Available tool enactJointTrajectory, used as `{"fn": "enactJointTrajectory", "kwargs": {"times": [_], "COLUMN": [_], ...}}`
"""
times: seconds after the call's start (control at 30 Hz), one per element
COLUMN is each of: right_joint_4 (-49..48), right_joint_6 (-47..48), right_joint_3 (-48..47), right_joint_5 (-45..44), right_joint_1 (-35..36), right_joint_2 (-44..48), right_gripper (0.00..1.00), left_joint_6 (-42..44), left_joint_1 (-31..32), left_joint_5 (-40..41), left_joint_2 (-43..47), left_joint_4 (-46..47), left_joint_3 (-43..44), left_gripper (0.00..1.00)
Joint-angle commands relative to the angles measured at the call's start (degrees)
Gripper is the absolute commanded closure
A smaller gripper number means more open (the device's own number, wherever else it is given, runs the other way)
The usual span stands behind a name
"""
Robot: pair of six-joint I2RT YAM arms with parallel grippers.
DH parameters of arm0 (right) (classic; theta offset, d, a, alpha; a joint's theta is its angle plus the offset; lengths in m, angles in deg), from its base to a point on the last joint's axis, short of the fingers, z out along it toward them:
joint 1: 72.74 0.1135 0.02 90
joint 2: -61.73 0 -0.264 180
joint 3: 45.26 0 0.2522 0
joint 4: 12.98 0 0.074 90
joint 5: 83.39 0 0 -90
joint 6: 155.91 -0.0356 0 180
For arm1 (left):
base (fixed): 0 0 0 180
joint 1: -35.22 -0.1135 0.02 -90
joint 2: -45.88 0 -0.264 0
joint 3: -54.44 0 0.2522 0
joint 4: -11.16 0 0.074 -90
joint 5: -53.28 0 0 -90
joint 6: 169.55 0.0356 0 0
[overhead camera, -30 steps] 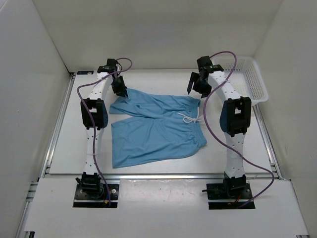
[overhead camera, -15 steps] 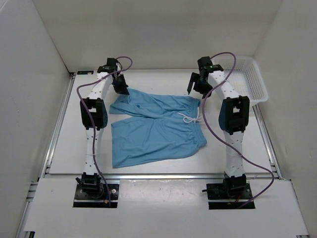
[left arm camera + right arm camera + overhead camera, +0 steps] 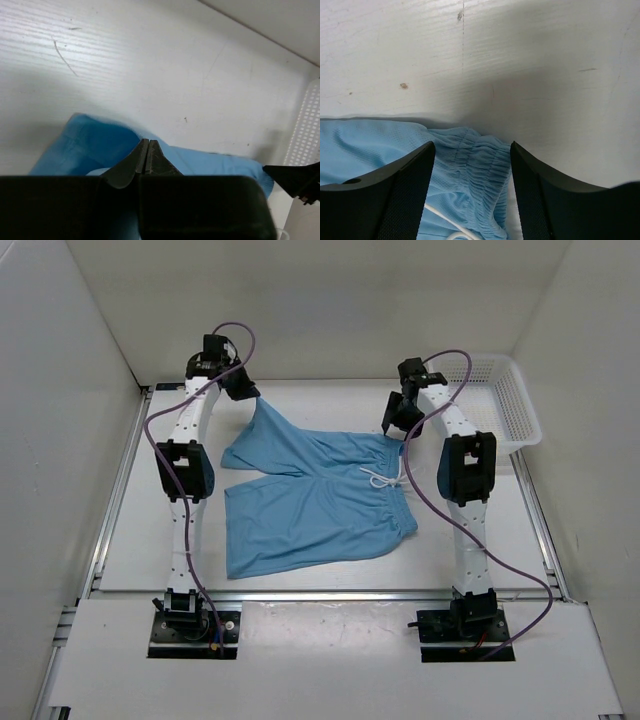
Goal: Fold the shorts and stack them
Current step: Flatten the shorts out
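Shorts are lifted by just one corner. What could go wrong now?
1. The left gripper pinches only a thin bit of the shorts, so the cloth might slip out.
2. The right gripper is open above the waistband; if the left one pulls alone, the shorts may drag and bunch up.
3. The loose drawstring could catch in the fold.

White slim links on left arm (image 3: 181,530) and right arm (image 3: 468,540), small dark screws in rows. Bulky black joint housings (image 3: 180,470) mid-arm. Purple cable (image 3: 196,575) along each arm. Black base plates (image 3: 190,630) at 6 o'clock. Black fingers (image 3: 125,170) on left gripper (image 3: 148,142) and right gripper (image 3: 472,145); mesh-textured pads (image 3: 405,200) on right.
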Motion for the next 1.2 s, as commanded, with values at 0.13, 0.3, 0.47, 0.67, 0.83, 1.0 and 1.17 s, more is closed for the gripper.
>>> {"fn": "enactJointTrajectory", "kwargs": {"times": [0.13,0.3,0.47,0.67,0.83,1.0,1.17], "right_joint_4": [-1.48,-2.9,-5.79,-7.29,-7.29,-7.29,-5.98], "right_joint_6": [3.26,3.79,3.79,4.4,3.88,1.15,-0.69], "right_joint_3": [4.69,8.03,11.45,14.27,13.49,7.87,2.5], "right_joint_5": [2.67,4.52,5.92,8.21,6.72,-1.36,-3.92], "right_joint_1": [-0.06,-0.06,-0.06,-0.06,-0.06,-0.06,-0.06], "right_joint_2": [2.06,3.56,7.41,8.92,8.92,8.92,5.23], "right_gripper": [0.41,0.46,0.28,0.63,1.0,1.0,1.0], "left_joint_6": [-3.14,-3.14,-1.39,-0.77,-0.77,-0.77,-0.16], "left_joint_1": [-1.9,-2.95,-4.19,-4.71,-4.71,-5.24,-5.24], "left_joint_5": [-2.49,-2.49,-3.01,-3.02,-3.02,-3.02,-3.02], "left_joint_2": [0.81,1.95,3.62,4.15,4.15,2.93,0.73], "left_joint_4": [3.26,3.26,3.26,3.26,3.26,3.26,3.26], "left_joint_3": [2.29,0.1,-2.09,-4.91,-5.44,-4.04,-1.84], "left_gripper": [0.89,0.89,0.89,0.89,0.89,0.89,0.89]}}
